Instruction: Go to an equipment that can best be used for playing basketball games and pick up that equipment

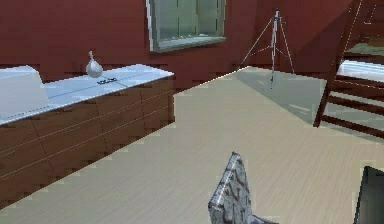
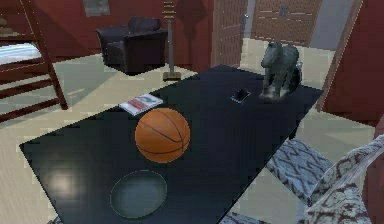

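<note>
On the arm side view's left, a book [image 2: 141, 104] lies flat near the far edge of the dark table [image 2: 240, 140]. Just beside it, toward the middle of the table, rests the basketball [image 2: 162, 135], orange with dark seams. It stands apart from the book and from the round dark dish [image 2: 138, 193] that lies near the table's near edge. More to the right, a small phone [image 2: 240, 96] lies near the far edge. A grey statue [image 2: 280, 70] stands at the far right corner, well apart from the ball. A patterned chair [image 2: 330, 180] stands at the table's right edge.

I judge the ball to be light but big, firm with a little give. Its skin is probably grainy, so not very slippery. Because it is round and lies free on a smooth top, a push from one side could make it roll toward an edge. The best hold seems to be across its widest part, with the fingers on opposite sides and coming straight. The dish close to it may be fragile.

About the state of the gripper I cannot tell.
</note>
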Tool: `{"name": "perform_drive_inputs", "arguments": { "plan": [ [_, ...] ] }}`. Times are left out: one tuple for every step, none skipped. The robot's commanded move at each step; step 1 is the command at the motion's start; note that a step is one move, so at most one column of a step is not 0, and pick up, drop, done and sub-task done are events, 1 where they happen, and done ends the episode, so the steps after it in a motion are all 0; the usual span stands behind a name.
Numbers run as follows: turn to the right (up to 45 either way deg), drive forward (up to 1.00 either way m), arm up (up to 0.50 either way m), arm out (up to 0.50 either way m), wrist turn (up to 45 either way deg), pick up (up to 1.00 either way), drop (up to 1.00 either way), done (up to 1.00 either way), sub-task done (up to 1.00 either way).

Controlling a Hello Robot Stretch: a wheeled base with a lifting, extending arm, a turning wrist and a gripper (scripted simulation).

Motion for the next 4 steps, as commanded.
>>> {"name": "perform_drive_inputs", "arguments": {
  "plan": [
    [0.0, 0.0, 0.38, 0.0, 0.0, 0.0, 0.0, 0.0, 0.0],
    [0.0, 0.0, 0.0, 0.34, 0.0, 0.0, 0.0, 0.0, 0.0],
    [0.0, 0.0, 0.0, 0.0, 45.0, 0.0, 0.0, 0.0, 0.0],
    [0.0, 0.0, 0.0, 0.0, 45.0, 0.0, 0.0, 0.0, 0.0]
  ]
}}
